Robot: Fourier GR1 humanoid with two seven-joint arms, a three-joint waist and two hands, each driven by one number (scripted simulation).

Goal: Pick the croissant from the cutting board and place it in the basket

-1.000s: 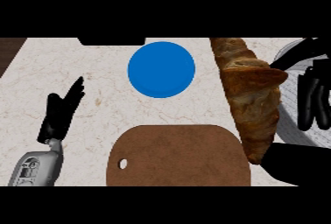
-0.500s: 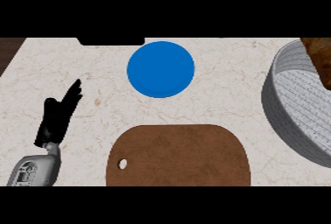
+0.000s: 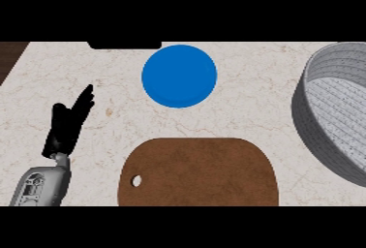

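A brown cutting board (image 3: 200,172) lies at the lower middle of the counter with nothing on it. A grey woven basket (image 3: 332,111) stands at the right edge, partly cut off; the part of its inside that shows holds nothing. No croissant shows anywhere in the head view. My left hand (image 3: 68,123) rests at the lower left, fingers straight and pointing up, holding nothing. My right hand is out of view.
A blue plate (image 3: 178,76) sits on the marble counter above the board. A dark object (image 3: 124,45) is cut off at the top edge. A dark brown strip (image 3: 10,58) shows at the upper left corner.
One second ago my right hand held the croissant close up at the right. Half a second ago only a bit of it showed at the top right. Now both have left the view.
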